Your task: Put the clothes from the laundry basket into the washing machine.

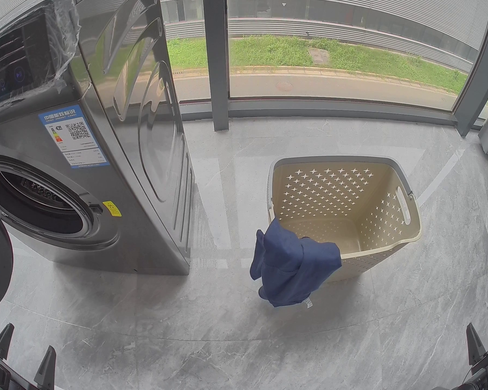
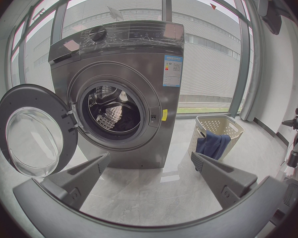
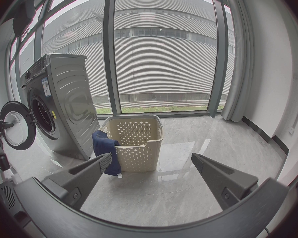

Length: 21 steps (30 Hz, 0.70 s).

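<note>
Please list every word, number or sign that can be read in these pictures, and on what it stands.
Blue-and-white label on the washer front: print and a square code, too small to read.
Yellow sticker beside the washer's opening: too small to read.
Control panel under plastic film: lit symbols, blurred.
White tag on the blue cloth: nothing legible.
So no text can be quoted.
</note>
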Tool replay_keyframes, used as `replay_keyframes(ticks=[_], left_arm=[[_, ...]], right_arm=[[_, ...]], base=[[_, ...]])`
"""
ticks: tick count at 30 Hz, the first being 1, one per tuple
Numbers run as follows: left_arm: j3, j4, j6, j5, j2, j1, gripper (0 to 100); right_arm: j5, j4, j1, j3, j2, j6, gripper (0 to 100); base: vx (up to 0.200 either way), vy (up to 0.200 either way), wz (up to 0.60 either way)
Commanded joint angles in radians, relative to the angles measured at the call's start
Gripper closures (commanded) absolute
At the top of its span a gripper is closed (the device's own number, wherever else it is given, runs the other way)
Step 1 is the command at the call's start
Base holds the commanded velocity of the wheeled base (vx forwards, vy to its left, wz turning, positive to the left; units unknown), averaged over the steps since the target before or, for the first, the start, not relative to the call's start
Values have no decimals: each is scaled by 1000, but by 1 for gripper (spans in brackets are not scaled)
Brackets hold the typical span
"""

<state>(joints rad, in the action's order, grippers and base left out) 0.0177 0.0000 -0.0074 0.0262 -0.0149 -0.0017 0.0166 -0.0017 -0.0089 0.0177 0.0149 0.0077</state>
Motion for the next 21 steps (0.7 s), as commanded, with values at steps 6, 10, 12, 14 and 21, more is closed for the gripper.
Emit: replay_keyframes(ticks=[6,10,12,14,21], left_arm=[[-18,0,0,0,15,0,0],[-18,0,0,0,15,0,0],[-18,0,0,0,15,0,0],[-18,0,0,0,15,0,0],[-18,0,0,0,15,0,0]], right_arm=[[0,-1,0,-18,-15,0,0],[0,0,0,-18,-15,0,0],[-1,0,0,-18,-15,-2,0],[-1,0,0,-18,-15,-2,0],[-3,0,-2,-18,-15,-5,0]], base=[[0,-200,0],[0,-200,0],[0,-200,0],[0,0,0],[0,0,0]])
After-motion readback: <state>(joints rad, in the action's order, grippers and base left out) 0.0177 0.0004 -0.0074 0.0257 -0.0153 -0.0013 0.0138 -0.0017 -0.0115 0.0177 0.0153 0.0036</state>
